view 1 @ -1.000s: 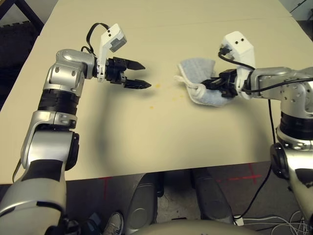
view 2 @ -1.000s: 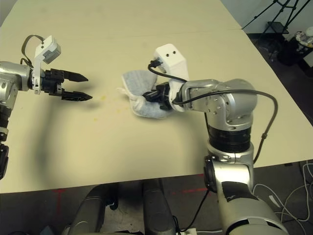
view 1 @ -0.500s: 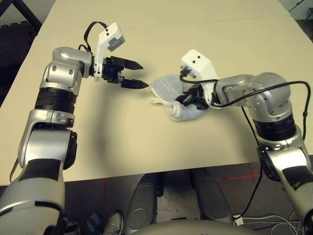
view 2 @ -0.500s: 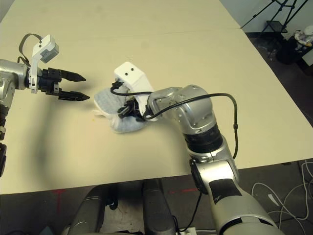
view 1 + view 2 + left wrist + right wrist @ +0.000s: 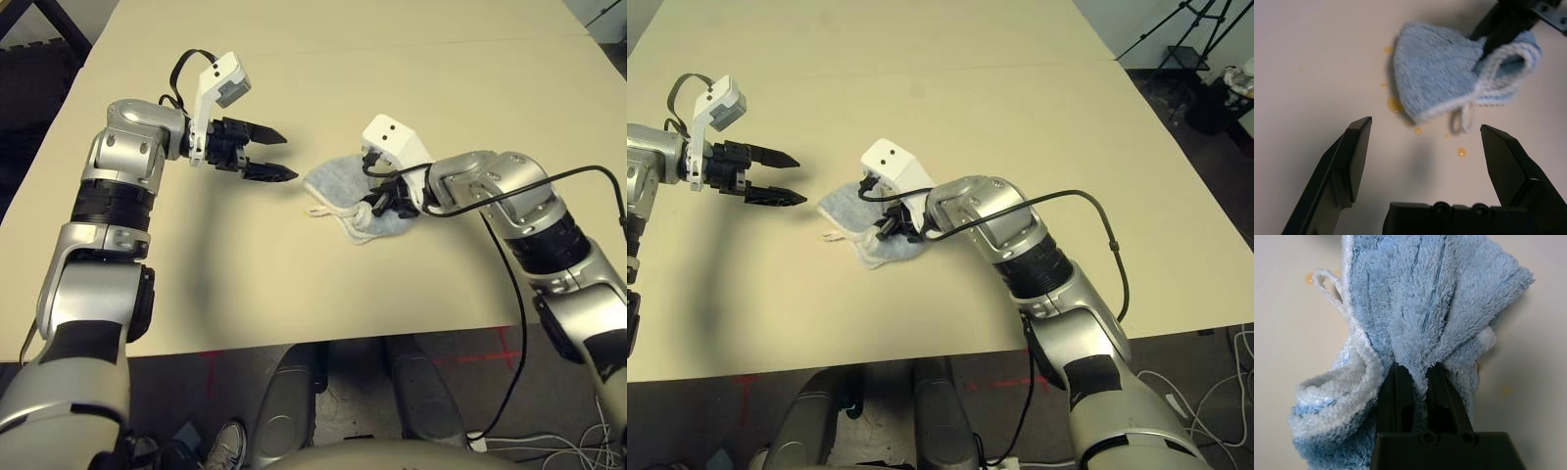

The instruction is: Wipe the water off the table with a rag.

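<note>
Right wrist view: the right gripper (image 5: pixel 1418 382) has its two black fingers pinched together on a fold of the rag (image 5: pixel 1420 313), the terry pile bunching up around them and the white hem curling off to one side with a small loop of thread. In the left eye view the rag (image 5: pixel 345 192) lies crumpled on the table (image 5: pixel 294 284), near its middle, with the right gripper (image 5: pixel 382 199) pressed into the side of the cloth nearer the robot's right.

The left gripper (image 5: pixel 1422 147) hangs with its jaws spread wide, holding nothing, just beside the rag's other side but not touching it. Between those open fingers and the cloth sits the water (image 5: pixel 1395 104): small orange droplets, some touching the rag's hem, a few lying just clear of it.

Around the rag the tabletop is bare apart from the droplets. The table's near edge is well apart from the rag, and a faint seam line (image 5: pixel 921 70) crosses the surface far beyond it.
</note>
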Motion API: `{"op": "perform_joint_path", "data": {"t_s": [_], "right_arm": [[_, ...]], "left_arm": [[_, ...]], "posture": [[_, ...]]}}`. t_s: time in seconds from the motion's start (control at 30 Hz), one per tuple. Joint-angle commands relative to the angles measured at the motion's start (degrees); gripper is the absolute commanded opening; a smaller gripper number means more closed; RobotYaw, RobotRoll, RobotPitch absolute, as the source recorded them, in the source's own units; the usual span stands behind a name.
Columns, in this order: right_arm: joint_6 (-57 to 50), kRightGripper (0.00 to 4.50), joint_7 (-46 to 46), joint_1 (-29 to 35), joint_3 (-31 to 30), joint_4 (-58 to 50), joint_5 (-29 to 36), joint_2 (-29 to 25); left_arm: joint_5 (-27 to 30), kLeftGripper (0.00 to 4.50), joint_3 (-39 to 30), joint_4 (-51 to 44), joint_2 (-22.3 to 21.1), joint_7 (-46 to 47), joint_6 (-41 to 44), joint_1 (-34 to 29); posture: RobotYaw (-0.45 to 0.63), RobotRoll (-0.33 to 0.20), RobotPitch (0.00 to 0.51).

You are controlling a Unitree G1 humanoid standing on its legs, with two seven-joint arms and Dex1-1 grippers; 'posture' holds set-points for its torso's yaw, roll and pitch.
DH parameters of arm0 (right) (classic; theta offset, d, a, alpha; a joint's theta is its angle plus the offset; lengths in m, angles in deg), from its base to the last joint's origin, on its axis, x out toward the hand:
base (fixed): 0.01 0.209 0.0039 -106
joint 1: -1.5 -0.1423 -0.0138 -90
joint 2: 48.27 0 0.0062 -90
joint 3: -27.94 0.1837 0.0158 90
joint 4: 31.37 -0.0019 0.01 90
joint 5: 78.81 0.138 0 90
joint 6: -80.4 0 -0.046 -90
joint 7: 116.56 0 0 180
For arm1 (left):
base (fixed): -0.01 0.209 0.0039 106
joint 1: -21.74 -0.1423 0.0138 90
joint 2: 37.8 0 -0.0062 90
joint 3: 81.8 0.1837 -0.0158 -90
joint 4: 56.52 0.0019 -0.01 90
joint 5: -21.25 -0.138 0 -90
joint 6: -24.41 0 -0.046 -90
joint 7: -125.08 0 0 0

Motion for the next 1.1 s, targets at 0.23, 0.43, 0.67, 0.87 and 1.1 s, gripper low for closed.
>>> {"op": "perform_joint_path", "data": {"t_s": [0.23,0.43,0.67,0.87,1.1], "right_arm": [[6.68,0.14,2.51,-2.5,2.58,18.9,-9.57,-2.81],[10.36,0.13,3.34,-4.32,4.14,26.5,-14.01,-3.06],[12.24,0.13,2.19,-3.82,5.45,29.03,-17.18,-3.94],[11.57,0.13,1.24,-5.13,7.69,26.62,-17.31,-3.86],[0.53,0.13,-2.96,-9.23,9.1,9.64,-12.22,-1.44]], "left_arm": [[0.52,4.5,0.64,-1.26,0.54,-0.32,0.72,-2.03],[0.68,4.5,0.65,-1.34,0.73,-0.32,0.81,-2.24],[0.89,4.5,0.75,-1.48,0.76,-0.28,0.86,-2.37],[0.93,4.5,0.85,-1.42,0.84,-0.25,0.84,-2.32],[0.76,4.5,1.02,-1.02,1.08,-0.26,0.72,-1.86]], "posture": [[-0.07,0.0,0.288],[-0.06,0.0,0.286],[-0.06,0.0,0.286],[-0.07,0.0,0.292],[-0.08,0.0,0.299]]}}
